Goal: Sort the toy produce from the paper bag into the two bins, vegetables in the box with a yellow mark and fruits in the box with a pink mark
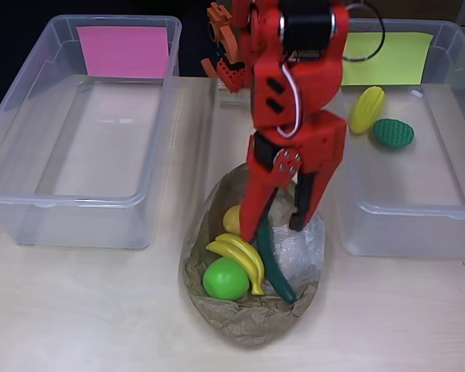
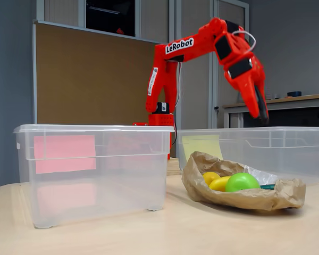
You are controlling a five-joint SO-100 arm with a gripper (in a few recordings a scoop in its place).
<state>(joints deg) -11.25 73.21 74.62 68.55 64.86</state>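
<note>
Clear plastic bin with pink label: interior bare, open from above. Clear plastic bin with yellow label: near half free. Crumpled brown paper bag: mouth open upward, red two-finger gripper overhead; bin walls flank both sides.

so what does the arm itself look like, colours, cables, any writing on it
The arm is bright red plastic with black motor blocks set into its joints. Black lettering reading LeRobot runs along the upper link in the fixed view. A thin white cable loops down the wrist, and a black cable arcs behind it. The pincer has two long, tapering red fingers, with a round screwed hub above them.
</note>
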